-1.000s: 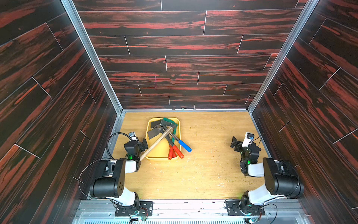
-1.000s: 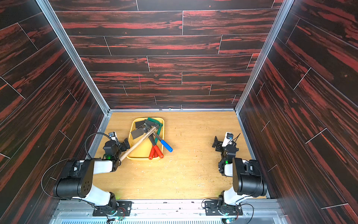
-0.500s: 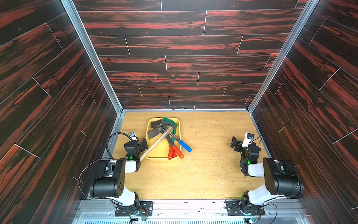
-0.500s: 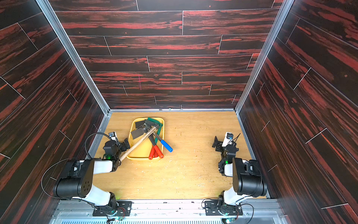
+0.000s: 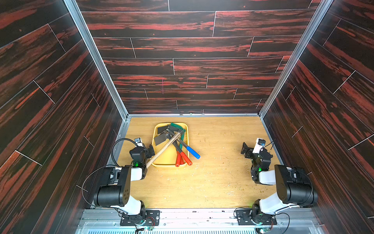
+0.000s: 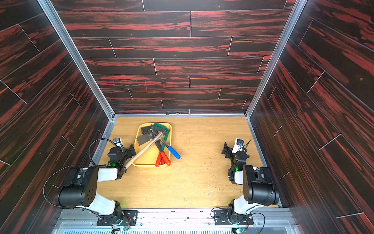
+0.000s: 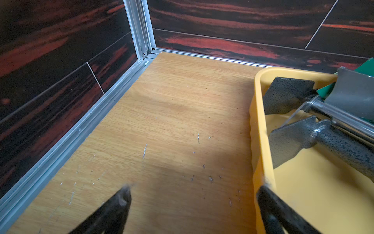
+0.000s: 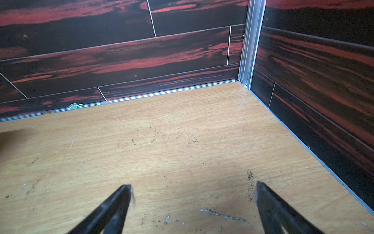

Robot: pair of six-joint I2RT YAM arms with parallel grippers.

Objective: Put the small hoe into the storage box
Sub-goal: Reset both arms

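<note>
The yellow storage box (image 5: 164, 165) (image 6: 146, 164) (image 7: 257, 121) sits on the wooden floor at the left of middle. Several small hoes lie piled in it, and I cannot tell which one the task means. One has a wooden handle (image 5: 164, 151) (image 6: 144, 150) that sticks out over the near-left rim. Others have red handles (image 5: 183, 159) and a blue handle (image 5: 193, 152) jutting over the near-right rim. Dark hoe blades (image 7: 287, 95) rest at the far end. My left gripper (image 5: 147, 149) (image 7: 194, 188) is open and holds nothing, just left of the box beside the wooden handle. My right gripper (image 5: 248, 150) (image 8: 193, 185) is open over bare floor at the far right.
Dark red-streaked wall panels with aluminium corner rails (image 5: 121, 113) enclose the floor on three sides. A tiny green scrap (image 8: 73, 106) lies by the back wall rail. Scratches and crumbs mark the wooden floor (image 5: 212, 178) between the arms.
</note>
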